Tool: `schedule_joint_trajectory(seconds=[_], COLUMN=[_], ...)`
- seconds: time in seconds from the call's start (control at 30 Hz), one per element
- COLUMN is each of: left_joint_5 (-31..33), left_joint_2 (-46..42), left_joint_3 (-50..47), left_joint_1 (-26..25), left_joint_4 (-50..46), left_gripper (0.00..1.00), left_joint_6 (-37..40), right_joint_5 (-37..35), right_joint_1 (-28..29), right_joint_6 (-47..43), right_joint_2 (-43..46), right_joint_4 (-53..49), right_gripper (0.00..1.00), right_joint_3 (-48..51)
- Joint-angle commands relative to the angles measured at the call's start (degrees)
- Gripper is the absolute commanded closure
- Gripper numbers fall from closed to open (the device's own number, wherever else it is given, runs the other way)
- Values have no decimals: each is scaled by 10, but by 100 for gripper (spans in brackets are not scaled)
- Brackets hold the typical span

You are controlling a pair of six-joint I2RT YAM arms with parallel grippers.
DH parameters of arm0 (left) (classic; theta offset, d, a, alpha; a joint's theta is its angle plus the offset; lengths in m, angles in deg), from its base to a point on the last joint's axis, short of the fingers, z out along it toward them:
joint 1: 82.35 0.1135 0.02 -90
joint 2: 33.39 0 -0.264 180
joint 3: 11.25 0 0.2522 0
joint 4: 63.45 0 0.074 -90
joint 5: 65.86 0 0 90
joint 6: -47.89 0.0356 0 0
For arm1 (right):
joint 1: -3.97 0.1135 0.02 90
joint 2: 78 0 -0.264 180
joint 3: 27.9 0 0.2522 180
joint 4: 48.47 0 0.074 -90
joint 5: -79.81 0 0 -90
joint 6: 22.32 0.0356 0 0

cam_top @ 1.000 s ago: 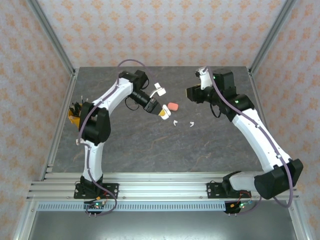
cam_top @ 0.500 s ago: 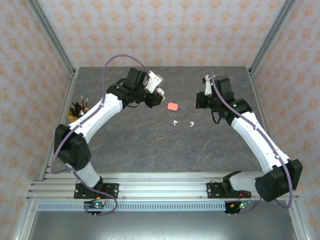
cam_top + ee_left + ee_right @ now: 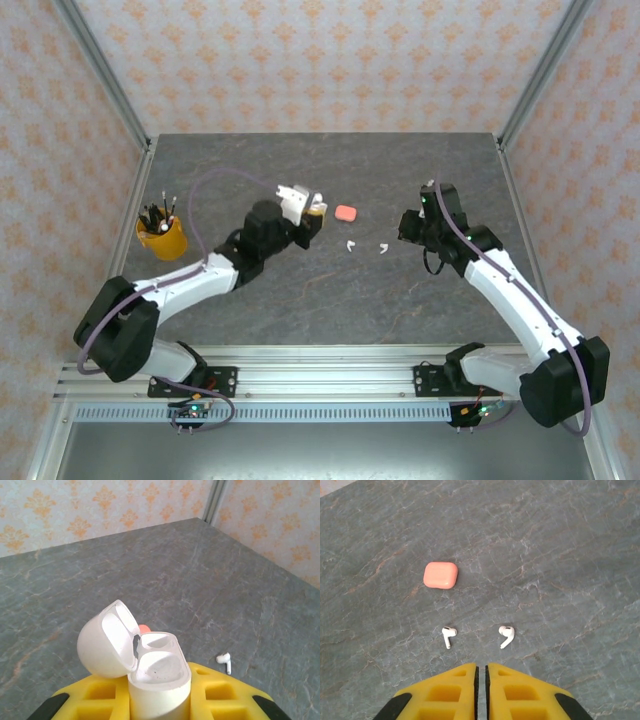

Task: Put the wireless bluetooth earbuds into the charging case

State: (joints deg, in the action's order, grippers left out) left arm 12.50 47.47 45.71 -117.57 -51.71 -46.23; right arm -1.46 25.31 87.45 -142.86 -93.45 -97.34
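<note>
My left gripper is shut on a white charging case, held upright with its lid flipped open and both wells empty. Two white earbuds lie loose on the grey table, clear in the right wrist view. One earbud lies to the right of the held case. My right gripper hovers just right of them, slightly open and empty. A closed salmon-pink case rests beyond the earbuds. The salmon-pink earbuds are out of view.
A yellow cup of pens stands at the table's left edge. Aluminium frame posts and patterned walls bound the table on three sides. The bare grey tabletop stretches toward the arm bases.
The left arm has swung its elbow out toward the near side, keeping the white case just left of the salmon case. The right gripper has moved down and nearer, beside the white earbuds.
</note>
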Motion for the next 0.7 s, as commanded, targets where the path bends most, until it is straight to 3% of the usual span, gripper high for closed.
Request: schedule_joint_trajectory(seconds=[0.0,0.2,0.53,0.67], left_joint_5=[76,109,126,131], left_joint_2=[-22,-39,-62,-57], left_joint_3=[-30,-69,-137,-153], left_joint_1=[-36,-99,-102,-101], left_joint_4=[190,242,285,297], left_gripper=[100,100,100,100], left_joint_6=[42,115,118,110], right_joint_5=[-9,16,117,106], right_joint_1=[8,25,36,39], right_joint_6=[48,100,105,104], right_joint_2=[10,14,0,-50], right_joint_4=[9,30,112,108], right_gripper=[87,87,81,80], right_joint_3=[18,39,28,11])
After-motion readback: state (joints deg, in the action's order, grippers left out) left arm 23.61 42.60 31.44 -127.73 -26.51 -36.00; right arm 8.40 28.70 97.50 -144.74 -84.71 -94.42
